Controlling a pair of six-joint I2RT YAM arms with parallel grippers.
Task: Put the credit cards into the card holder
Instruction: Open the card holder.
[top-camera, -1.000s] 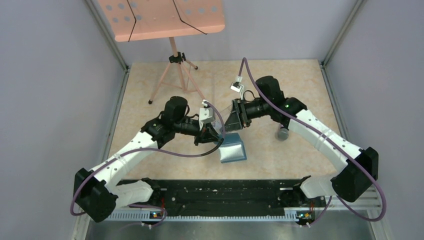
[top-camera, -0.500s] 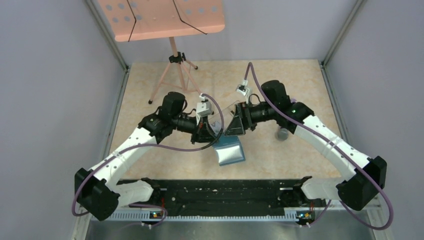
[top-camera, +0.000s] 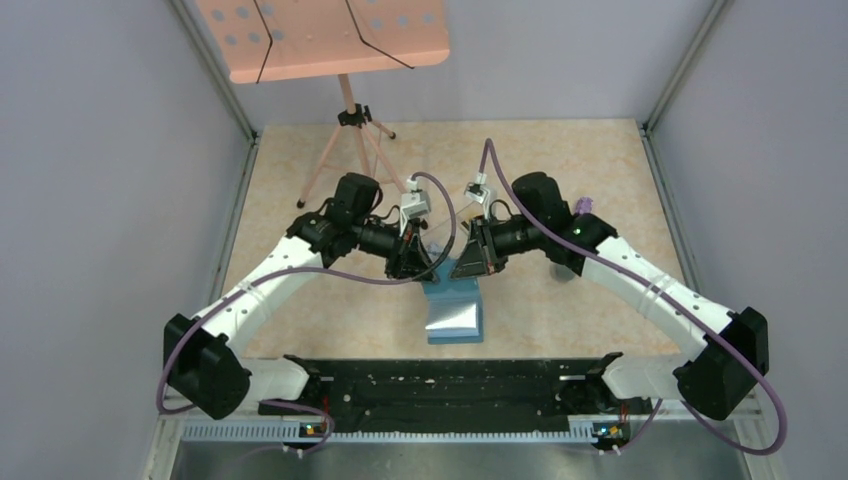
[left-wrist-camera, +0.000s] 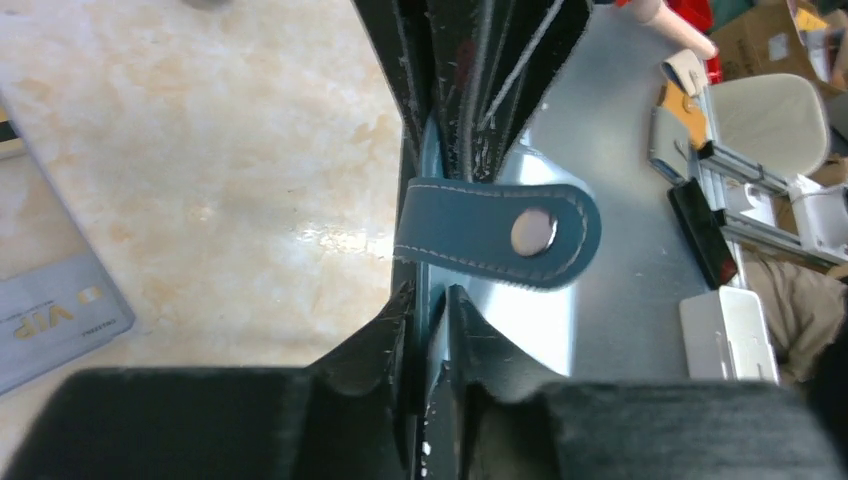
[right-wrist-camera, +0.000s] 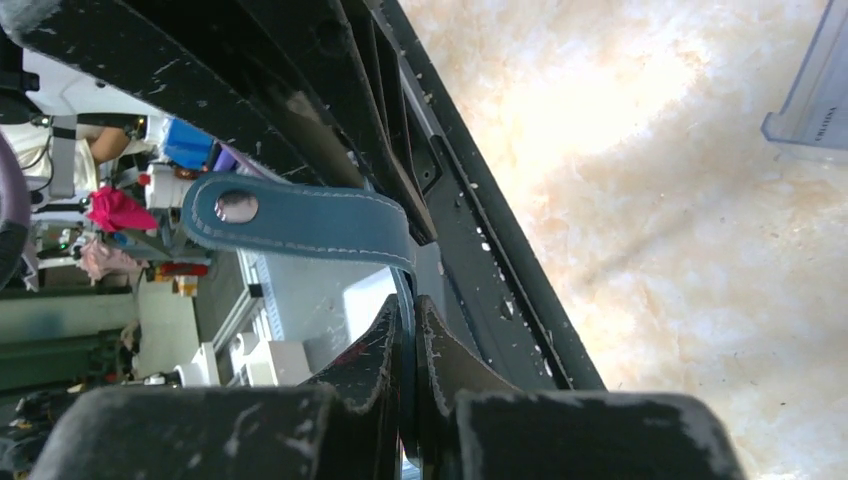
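The teal card holder (top-camera: 452, 308) hangs open from its far edge, held up between both grippers above the table. My left gripper (top-camera: 420, 268) is just starting to open on that thin edge (left-wrist-camera: 432, 300). My right gripper (top-camera: 466, 265) is shut on the same edge (right-wrist-camera: 410, 312). The closing tab with its snap sticks out sideways in the left wrist view (left-wrist-camera: 498, 233) and in the right wrist view (right-wrist-camera: 295, 218). A pale grey credit card marked VIP (left-wrist-camera: 55, 312) lies flat on the table at the left wrist view's lower left. No yellow-gold card is in view.
A pale clear plastic piece (right-wrist-camera: 815, 90) lies on the table at the right wrist view's upper right. A pink music stand (top-camera: 320, 40) on a tripod (top-camera: 345, 150) stands at the back left. A small grey cylinder (top-camera: 565, 268) sits behind my right arm.
Both grippers have shifted only slightly. The card holder has swung from tilted to hanging straight below them.
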